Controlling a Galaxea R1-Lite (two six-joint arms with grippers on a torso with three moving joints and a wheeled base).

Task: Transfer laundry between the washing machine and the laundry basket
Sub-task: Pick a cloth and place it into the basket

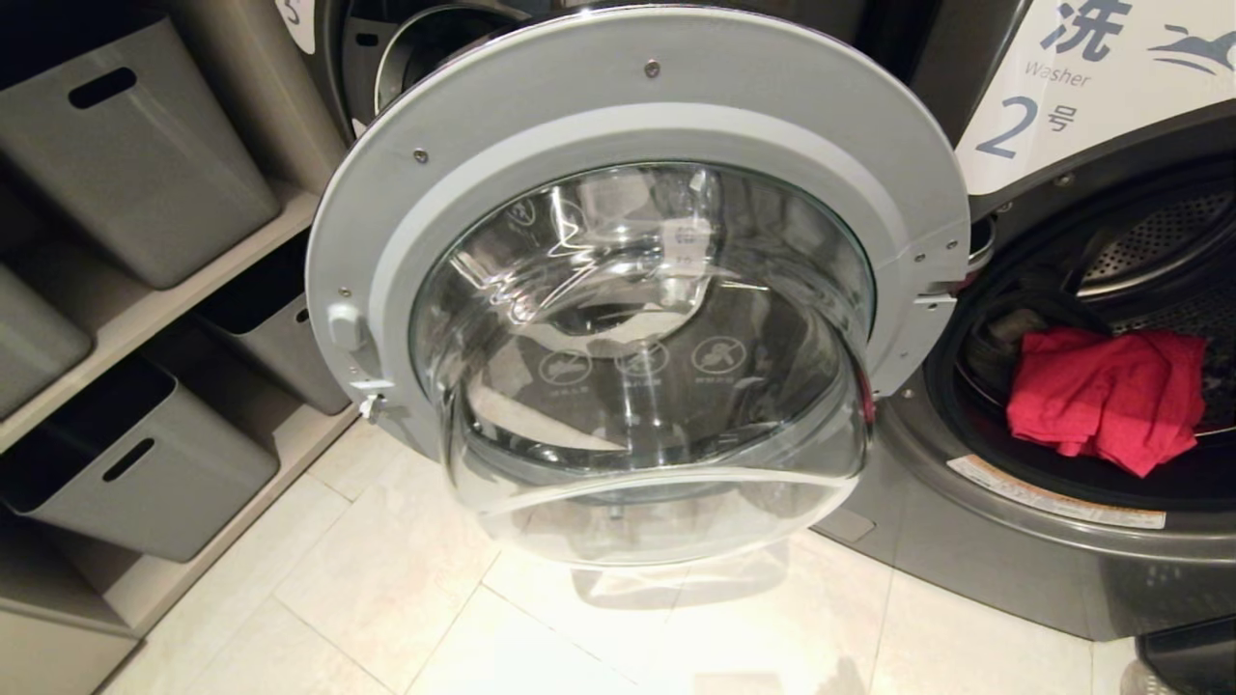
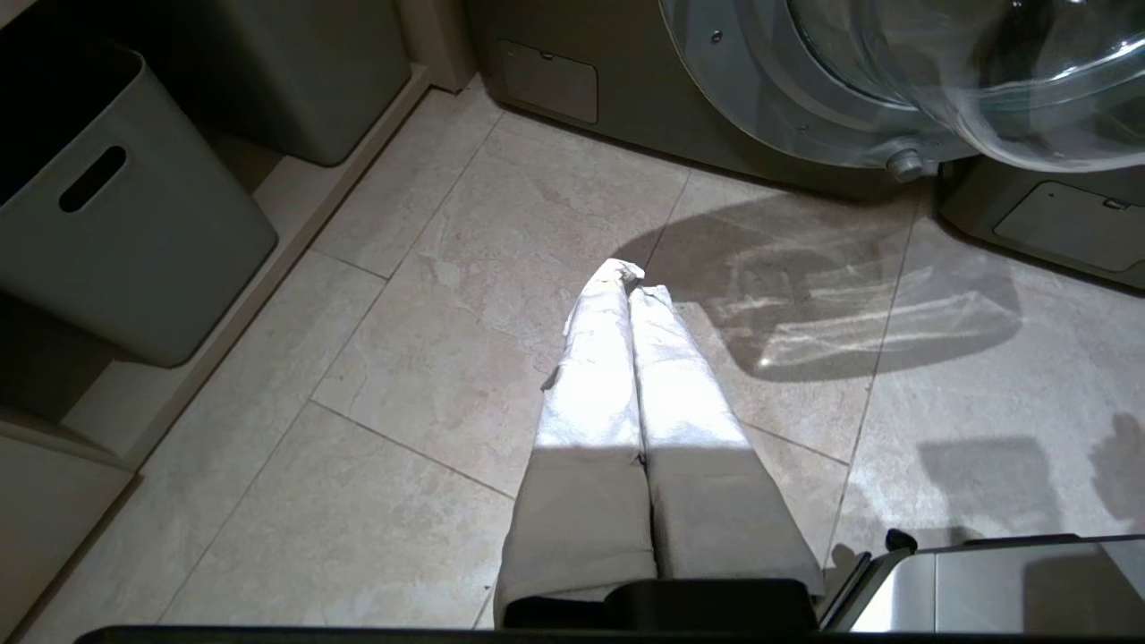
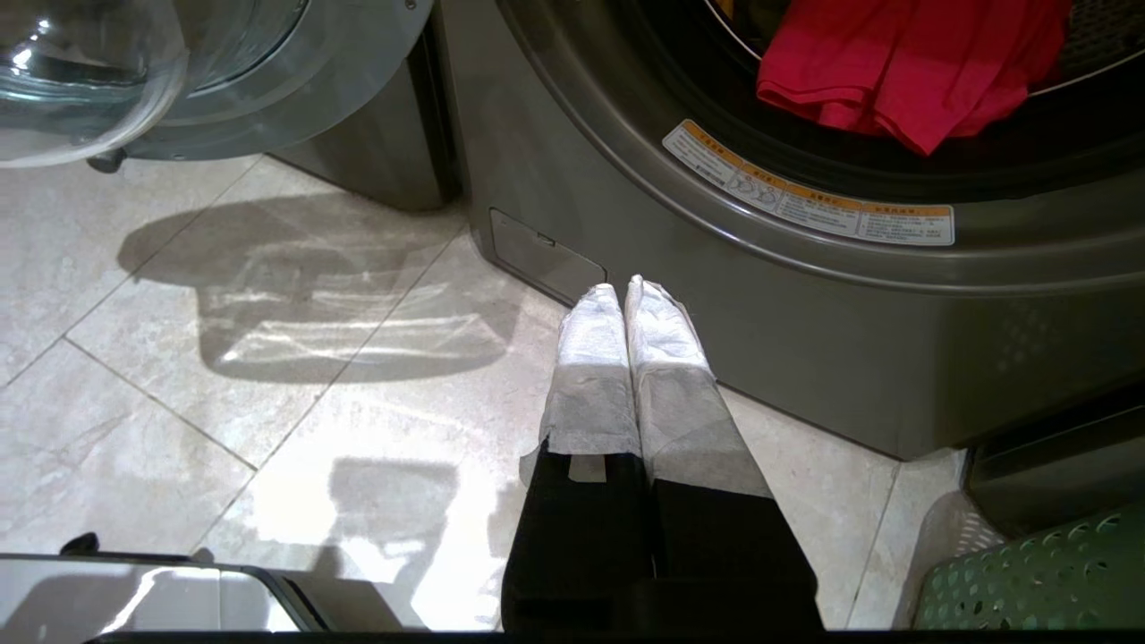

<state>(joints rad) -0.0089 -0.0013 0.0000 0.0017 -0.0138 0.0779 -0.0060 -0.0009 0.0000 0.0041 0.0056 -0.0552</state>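
A bright red garment [image 1: 1101, 396] lies bunched at the front lip of the drum of the washing machine [image 1: 1024, 541], the dark grey front-loader whose white label shows a "2" and a horse logo. It drapes over the lower edge of the opening, with the perforated steel drum [image 1: 1159, 232] visible behind and above it. A darker piece of cloth sits just to the side of it, too dim to name.

The machine's round door [image 1: 637, 290] is swung wide open, its bulging glass bowl filling the middle of the head view and hanging over the pale tiled floor [image 1: 386, 598], between the robot and the shelving. On the far side of the door, plain grey storage bins [image 1: 135, 154] with slot handles stand on open shelves.

The green perforated laundry basket [image 3: 1047, 581] shows only as a corner in the right wrist view, on the floor just beside the machine's base.

The right gripper [image 3: 623, 295] hangs low in front of the machine's kick panel, its cloth-wrapped fingers pressed together and empty. The left gripper [image 2: 631, 279] hangs over bare floor below the open door, likewise clenched on nothing.
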